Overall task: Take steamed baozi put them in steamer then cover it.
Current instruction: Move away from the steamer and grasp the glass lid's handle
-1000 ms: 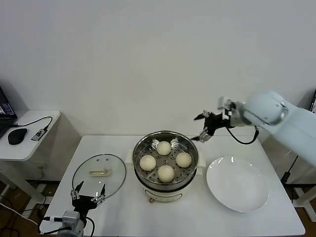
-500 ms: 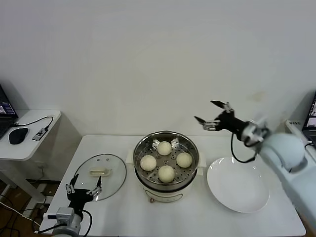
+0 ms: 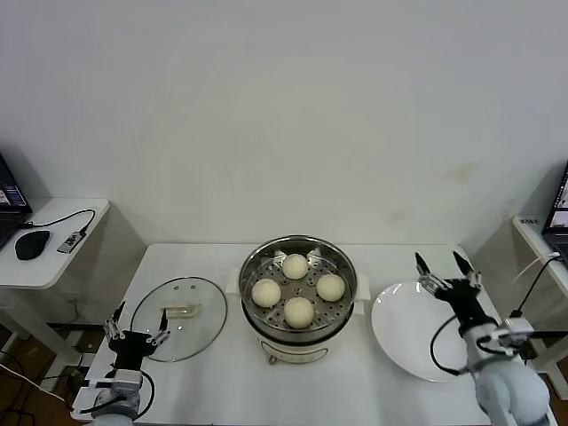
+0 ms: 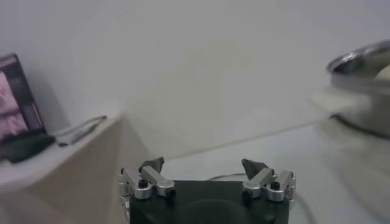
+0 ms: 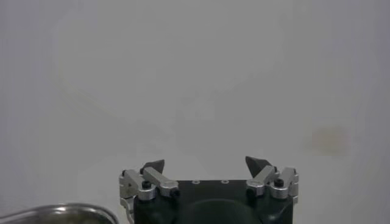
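Four cream-white baozi (image 3: 298,288) lie in the shiny steel steamer (image 3: 257,268) on its white pot at the table's middle. The steamer's rim also shows in the left wrist view (image 4: 359,58) and the right wrist view (image 5: 55,213). The clear glass cover (image 3: 178,305) with its cream handle lies flat on the table to the left of the steamer. My left gripper (image 3: 136,334) is open and empty at the table's front left edge, just before the cover; it also shows in its wrist view (image 4: 207,165). My right gripper (image 3: 448,270) is open and empty above the white plate's far edge (image 5: 206,164).
An empty flat white plate (image 3: 426,333) lies right of the steamer. A side table (image 3: 53,257) at the far left holds a mouse (image 3: 31,244), cable and laptop edge. A white wall stands behind.
My right arm has swung from above and behind the steamer down to the right, over the plate. My left gripper has risen a little and shifted left.
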